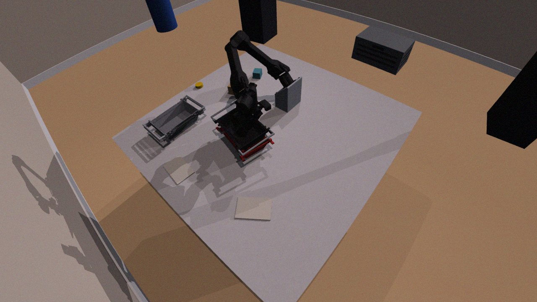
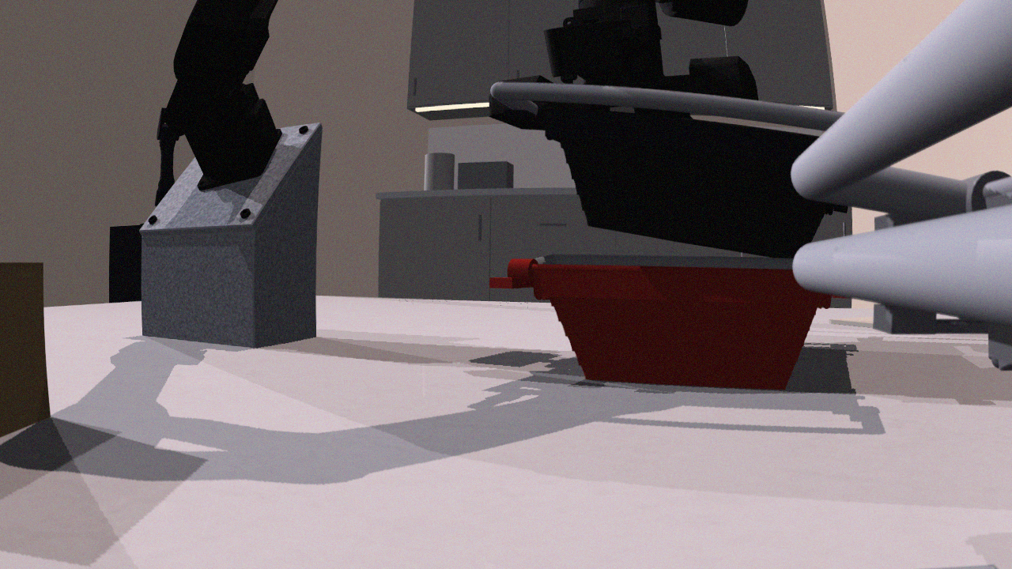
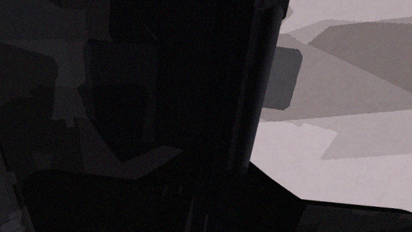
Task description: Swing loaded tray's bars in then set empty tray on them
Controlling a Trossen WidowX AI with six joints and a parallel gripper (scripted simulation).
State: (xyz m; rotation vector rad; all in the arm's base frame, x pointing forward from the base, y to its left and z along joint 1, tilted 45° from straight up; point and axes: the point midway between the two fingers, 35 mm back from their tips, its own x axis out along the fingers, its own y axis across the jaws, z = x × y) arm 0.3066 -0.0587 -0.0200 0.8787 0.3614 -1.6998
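Observation:
The loaded red tray point(image 1: 256, 149) point(image 2: 679, 325) stands on the grey table point(image 1: 319, 150). A grey wire bar point(image 2: 636, 260) lies across its top. My gripper point(image 1: 249, 107) point(image 2: 612, 67) is shut on the rim of the empty black tray point(image 1: 243, 131) point(image 2: 679, 183) and holds it right over the red tray. The black tray is tilted: in the exterior view its left end is higher and its right lower edge is down at the red tray's top. The wrist view is filled by the dark wall of the black tray point(image 3: 193, 96). The blocks inside the red tray are hidden.
A second, grey tray point(image 1: 174, 118) lies to the left, its bars point(image 2: 905, 261) looming close in the exterior view. The arm's grey pedestal point(image 1: 289, 93) point(image 2: 226, 269), a teal cube point(image 1: 256, 72), a yellow disc point(image 1: 199, 85), a brown box point(image 2: 20, 339) and two beige panels point(image 1: 253, 208) point(image 1: 180, 170) are around.

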